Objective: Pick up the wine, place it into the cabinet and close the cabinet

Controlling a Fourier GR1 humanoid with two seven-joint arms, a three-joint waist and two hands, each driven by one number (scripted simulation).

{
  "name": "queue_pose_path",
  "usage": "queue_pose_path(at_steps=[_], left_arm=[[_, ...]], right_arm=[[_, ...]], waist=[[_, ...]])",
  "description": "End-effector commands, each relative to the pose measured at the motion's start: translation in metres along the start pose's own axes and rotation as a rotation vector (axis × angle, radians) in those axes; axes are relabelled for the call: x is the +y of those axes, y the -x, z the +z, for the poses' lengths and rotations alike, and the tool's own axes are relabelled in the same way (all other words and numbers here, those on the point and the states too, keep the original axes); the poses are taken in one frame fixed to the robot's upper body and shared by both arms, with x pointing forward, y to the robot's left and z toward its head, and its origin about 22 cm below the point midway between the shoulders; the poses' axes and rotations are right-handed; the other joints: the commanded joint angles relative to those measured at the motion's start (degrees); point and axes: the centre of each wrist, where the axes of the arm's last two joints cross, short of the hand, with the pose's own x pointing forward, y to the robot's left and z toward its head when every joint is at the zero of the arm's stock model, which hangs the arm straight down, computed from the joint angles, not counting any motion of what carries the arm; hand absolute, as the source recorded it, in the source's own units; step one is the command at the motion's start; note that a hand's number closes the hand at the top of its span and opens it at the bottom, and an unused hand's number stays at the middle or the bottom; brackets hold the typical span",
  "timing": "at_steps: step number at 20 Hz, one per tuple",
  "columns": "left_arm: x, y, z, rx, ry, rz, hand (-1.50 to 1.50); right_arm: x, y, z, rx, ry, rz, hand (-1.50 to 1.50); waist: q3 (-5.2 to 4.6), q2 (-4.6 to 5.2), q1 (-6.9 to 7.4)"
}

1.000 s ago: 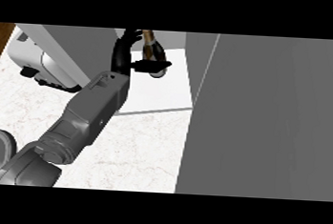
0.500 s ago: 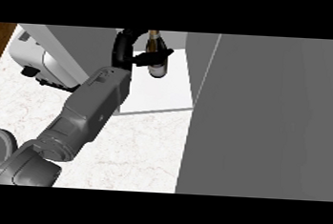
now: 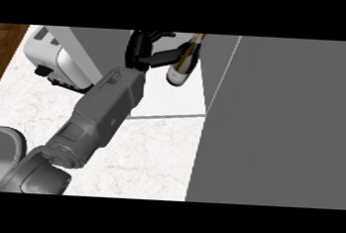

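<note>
— Shifted a touch since a second ago: the wine (image 3: 183,64) has edged rightward toward the cabinet's right wall.

— Carry stage, then?

— No, past that. The left robot hand (image 3: 146,51) has only its thumb against the bottle, just right of its palm, tilted on the cabinet floor.

— Next?

— Probably push it deeper in, withdraw, then shut the door (image 3: 222,76).

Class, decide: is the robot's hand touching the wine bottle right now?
Touching. In the head view, the left hand reaches into the cabinet, its thumb lying against the wine bottle with no gap visible.
</note>
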Motion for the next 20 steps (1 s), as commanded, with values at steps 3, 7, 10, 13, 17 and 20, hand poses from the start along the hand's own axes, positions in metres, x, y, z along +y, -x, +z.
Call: queue_pose_path(at_steps=[3,7,10,13,17,20], left_arm=[[-0.021,-0.014,-0.008,0.011,0.063,0.057,-1.50],[-0.024,-0.005,-0.001,0.006,0.086,0.065,-1.50],[-0.019,0.001,0.005,0.008,0.073,0.075,-1.50],[-0.023,-0.004,0.003,0.022,0.108,0.104,-1.50],[-0.018,0.006,0.017,0.020,0.159,0.176,-1.50],[-0.016,0.012,0.026,0.029,0.155,0.222,-1.50]], right_arm=[[-0.007,-0.047,0.011,-0.001,-0.002,-0.073,-1.50],[-0.004,-0.048,0.012,-0.026,0.032,-0.067,-1.50],[-0.001,-0.051,0.016,0.009,0.031,-0.078,-1.50],[-0.003,-0.058,0.017,-0.011,0.038,-0.071,-1.50],[-0.005,-0.045,0.013,0.014,0.045,-0.052,-1.50],[-0.006,-0.056,0.016,0.016,0.051,-0.053,-1.50]], waist=[[0.10,-0.70,1.85],[0.08,-0.95,2.61],[0.06,-1.29,3.16],[0.05,-1.69,3.77],[0.08,-2.02,4.75],[0.06,-2.10,3.86]])
